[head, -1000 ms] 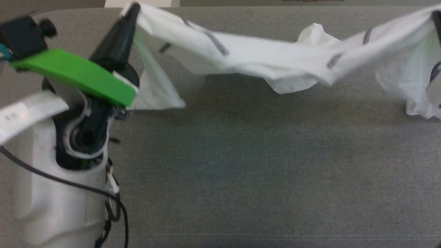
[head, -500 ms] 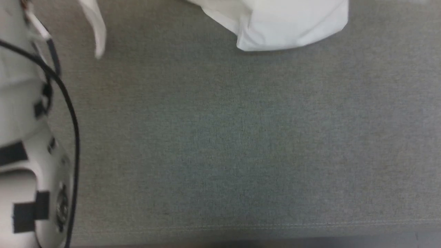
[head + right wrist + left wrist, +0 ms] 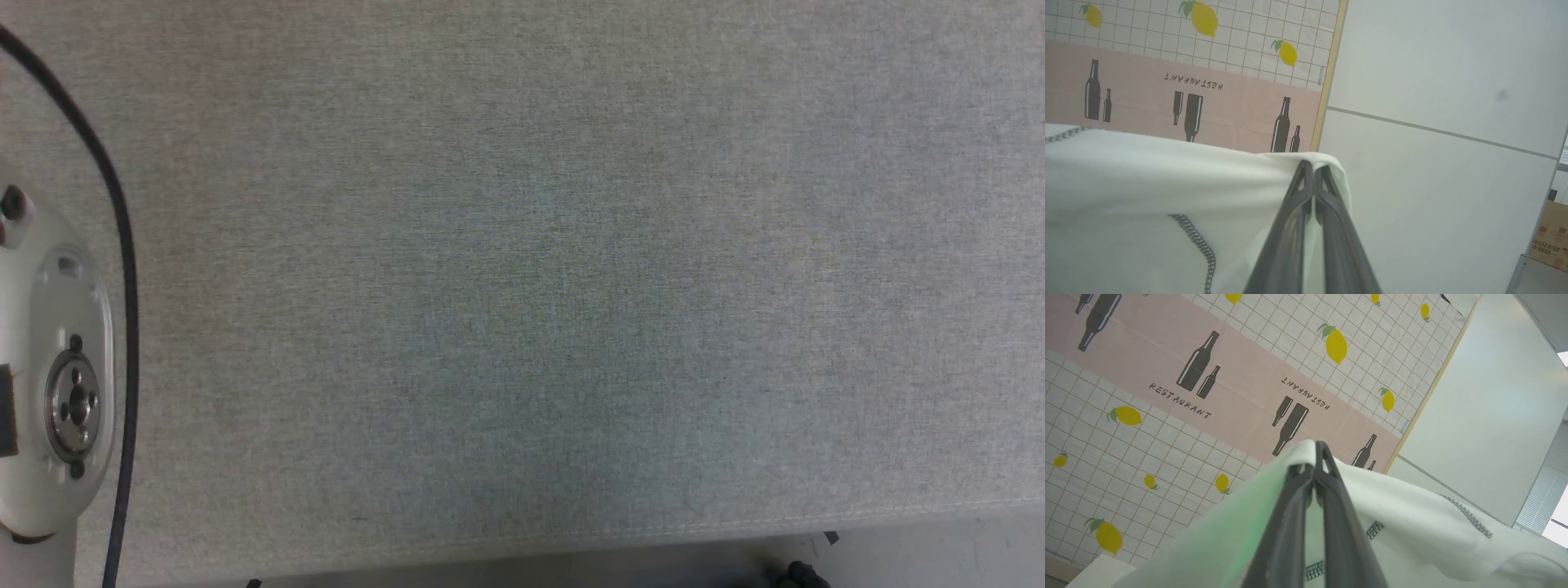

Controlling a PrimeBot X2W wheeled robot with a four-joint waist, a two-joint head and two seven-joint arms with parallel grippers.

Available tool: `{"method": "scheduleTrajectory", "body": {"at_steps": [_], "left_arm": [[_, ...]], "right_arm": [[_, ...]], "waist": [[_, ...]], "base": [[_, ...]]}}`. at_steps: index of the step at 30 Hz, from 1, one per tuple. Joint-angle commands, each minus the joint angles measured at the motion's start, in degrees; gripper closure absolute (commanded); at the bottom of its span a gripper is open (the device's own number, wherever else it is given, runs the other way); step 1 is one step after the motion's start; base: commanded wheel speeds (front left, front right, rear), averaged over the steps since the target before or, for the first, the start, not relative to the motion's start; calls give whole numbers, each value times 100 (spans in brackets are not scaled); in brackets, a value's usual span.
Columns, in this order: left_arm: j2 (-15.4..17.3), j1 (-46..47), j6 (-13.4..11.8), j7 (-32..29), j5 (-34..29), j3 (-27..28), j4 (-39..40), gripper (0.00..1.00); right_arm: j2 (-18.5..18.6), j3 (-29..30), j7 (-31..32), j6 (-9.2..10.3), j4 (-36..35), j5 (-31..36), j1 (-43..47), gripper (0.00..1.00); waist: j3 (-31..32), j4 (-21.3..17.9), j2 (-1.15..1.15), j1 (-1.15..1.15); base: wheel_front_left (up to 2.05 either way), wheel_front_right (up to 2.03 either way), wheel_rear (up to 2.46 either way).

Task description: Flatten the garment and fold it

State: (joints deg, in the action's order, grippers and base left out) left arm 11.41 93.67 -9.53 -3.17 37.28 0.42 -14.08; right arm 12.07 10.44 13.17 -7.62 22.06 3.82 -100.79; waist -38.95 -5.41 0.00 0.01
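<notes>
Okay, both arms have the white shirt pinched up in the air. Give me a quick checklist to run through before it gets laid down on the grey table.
1. Left gripper shut on the garment: ok.
2. Right gripper shut on the garment: ok.
3. Cloth stretched smooth between the two grips: cannot tell; folds show beside the left gripper.
4. Lower hem hanging free of the table: cannot tell.
5. Table flat where the head view looks: ok.
6. Black cable at the table's left side away from the cloth: cannot tell.
</notes>
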Motion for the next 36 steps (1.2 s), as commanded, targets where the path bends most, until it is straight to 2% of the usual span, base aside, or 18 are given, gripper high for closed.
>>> {"method": "scheduleTrajectory", "body": {"at_steps": [1, 6, 12, 18, 23, 29, 32, 33, 36], "left_arm": [[73, -68, 72, 45, -33, 22, -51, 100], [240, -555, 378, -25, 43, -30, -628, 100], [377, -1828, 643, -141, 43, -188, -1043, 100], [509, -3295, 918, -546, 6, -540, -1039, 100], [621, -4763, 993, -995, -118, -965, -588, 100], [509, -6600, 809, -1366, 185, -1090, 260, 100], [449, -7397, 687, -1473, 327, -1116, 627, 100], [395, -7870, 601, -1522, 419, -1129, 850, 100], [351, -8460, 484, -1566, 493, -1157, 1133, 100]], "right_arm": [[59, 15, -51, 13, 137, 28, 32, 100], [78, -165, -143, 13, 584, -261, 637, 100], [123, -575, -331, 13, 1063, -818, 1757, 100], [244, -1016, -123, 13, 1144, -1514, 2959, 100], [500, -1276, 539, 13, 625, -2000, 4340, 100], [677, -1185, 1487, 13, -535, -2194, 6230, 100], [637, -988, 1821, 13, -1133, -2133, 7081, 100], [530, -816, 1995, 13, -1494, -2055, 7605, 100], [306, -492, 2223, 13, -1965, -1918, 8326, 100]], "waist": [[-41, -20, 0, -1], [-17, 8, 0, -1], [238, 48, 0, -1], [732, 145, 0, -1], [1275, 256, 0, -1], [1870, 311, 0, -1], [2095, 327, 0, -1], [2227, 343, 0, -1], [2385, 395, 0, -1]], "base": [[0, 0, 0], [0, 0, 0], [0, 0, 0], [0, 0, 0], [0, 0, 0], [0, 0, 0], [0, 0, 0], [0, 0, 0], [0, 0, 0]]}}
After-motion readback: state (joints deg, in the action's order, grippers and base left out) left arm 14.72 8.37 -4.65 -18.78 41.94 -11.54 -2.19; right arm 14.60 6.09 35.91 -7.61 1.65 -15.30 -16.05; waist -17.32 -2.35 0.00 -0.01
